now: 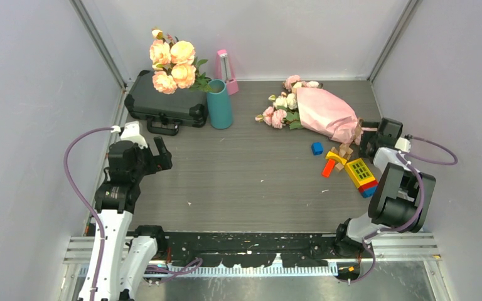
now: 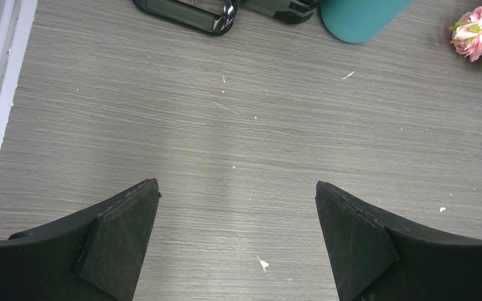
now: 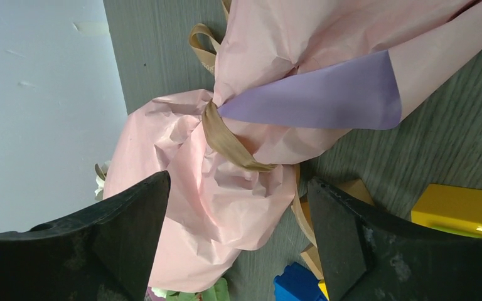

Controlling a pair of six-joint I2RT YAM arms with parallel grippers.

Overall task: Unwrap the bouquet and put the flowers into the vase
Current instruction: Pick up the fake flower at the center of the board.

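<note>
The bouquet (image 1: 326,113) lies on its side at the back right, wrapped in crinkled pink paper (image 3: 194,194) with a lilac inner face and tied with a tan ribbon (image 3: 226,141). Its small pink and cream flowers (image 1: 281,108) point left, toward the teal vase (image 1: 219,105), which stands upright at the back centre-left. My right gripper (image 1: 369,139) is at the bouquet's tied end. In the right wrist view its jaws (image 3: 238,179) stand wide apart, with the wrap's gathered paper lying loose between them. My left gripper (image 2: 236,183) hovers open over bare table, well short of the vase (image 2: 361,19).
A black case (image 1: 163,103) lies left of the vase, with big peach roses (image 1: 172,63) above it and a pink metronome-shaped object (image 1: 228,72) behind. Toy blocks lie beside the right gripper: a blue one (image 1: 317,148), an orange one (image 1: 329,167) and a yellow one (image 1: 359,175). Walls close in both sides.
</note>
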